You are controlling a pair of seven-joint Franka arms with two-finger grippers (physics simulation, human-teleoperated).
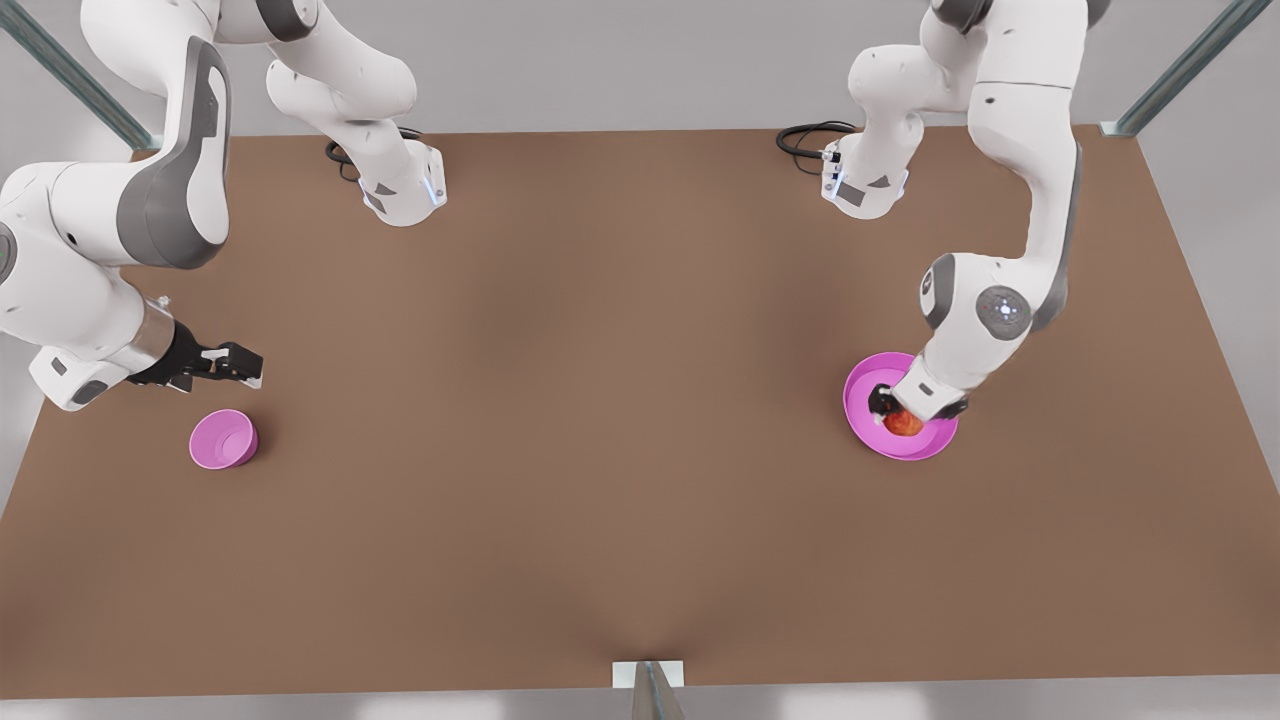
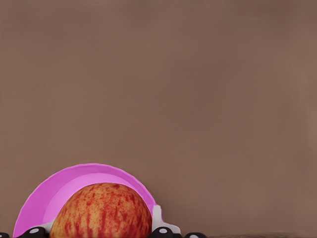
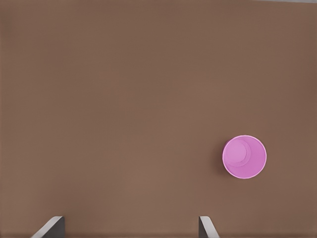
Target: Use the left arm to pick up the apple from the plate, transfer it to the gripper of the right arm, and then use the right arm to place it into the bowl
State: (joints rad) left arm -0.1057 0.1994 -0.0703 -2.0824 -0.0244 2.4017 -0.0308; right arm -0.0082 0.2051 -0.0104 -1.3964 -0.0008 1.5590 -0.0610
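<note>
None of the three legs of the task is finished, as far as the scene shows. On the front view's right, the left gripper (image 1: 903, 408) is down over the plate (image 1: 862, 395), its fingers either side of the apple (image 1: 904, 423), which sits on the plate; the left wrist view shows the apple (image 2: 101, 210) between the fingertips (image 2: 157, 219), with the plate (image 2: 54, 191) behind it. Whether those fingers are already pressing the fruit or merely bracketing it, I cannot tell. On the front view's left, the right gripper (image 1: 236, 362) waits above the brown table (image 1: 600, 400) near the bowl (image 1: 223, 439), its fingers spread apart and holding nothing; its wrist camera sees the bowl (image 3: 244, 156) empty. Lifting the apple, handing it across and dropping it into the bowl all appear left to do.
</note>
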